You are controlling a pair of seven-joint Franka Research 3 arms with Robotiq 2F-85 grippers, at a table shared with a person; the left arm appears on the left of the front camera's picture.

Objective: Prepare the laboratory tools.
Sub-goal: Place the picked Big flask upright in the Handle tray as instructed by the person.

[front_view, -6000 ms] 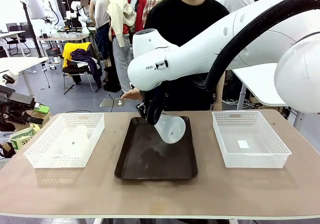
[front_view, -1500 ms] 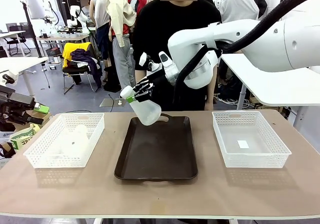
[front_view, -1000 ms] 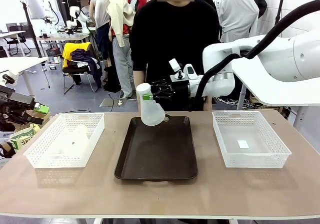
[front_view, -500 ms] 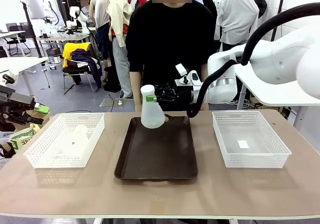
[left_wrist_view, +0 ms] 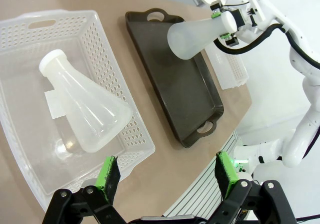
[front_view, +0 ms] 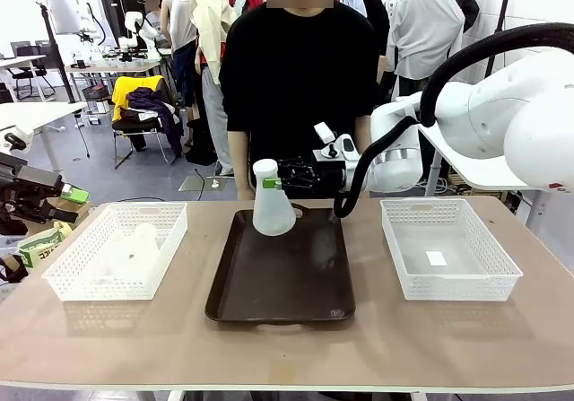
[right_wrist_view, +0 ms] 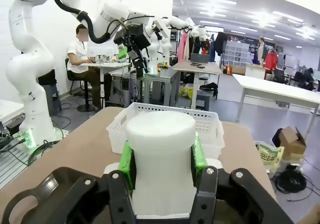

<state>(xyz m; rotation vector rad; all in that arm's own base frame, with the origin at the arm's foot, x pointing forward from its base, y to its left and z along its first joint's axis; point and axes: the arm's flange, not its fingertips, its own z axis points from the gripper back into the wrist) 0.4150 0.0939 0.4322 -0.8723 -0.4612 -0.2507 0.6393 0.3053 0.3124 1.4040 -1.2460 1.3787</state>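
One frosted conical flask (front_view: 272,209) stands upright over the far end of the dark brown tray (front_view: 278,284). My right gripper (front_view: 271,183) is shut on its neck from the right. I cannot tell whether its base touches the tray. In the right wrist view the neck (right_wrist_view: 160,149) sits between the green pads (right_wrist_view: 126,165). A second flask (left_wrist_view: 82,108) lies on its side in the left mesh basket (left_wrist_view: 115,68). My left gripper (left_wrist_view: 166,176) hangs open above that basket's near corner, holding nothing.
A second white mesh basket (front_view: 448,248) holding only a small label stands right of the tray. A person in black (front_view: 296,78) stands at the table's far edge behind the tray. Bare tabletop (front_view: 287,347) runs along the near edge.
The right gripper has lowered the flask slightly towards the tray's far end, and the right arm has drawn back to the right. The left gripper has not moved.
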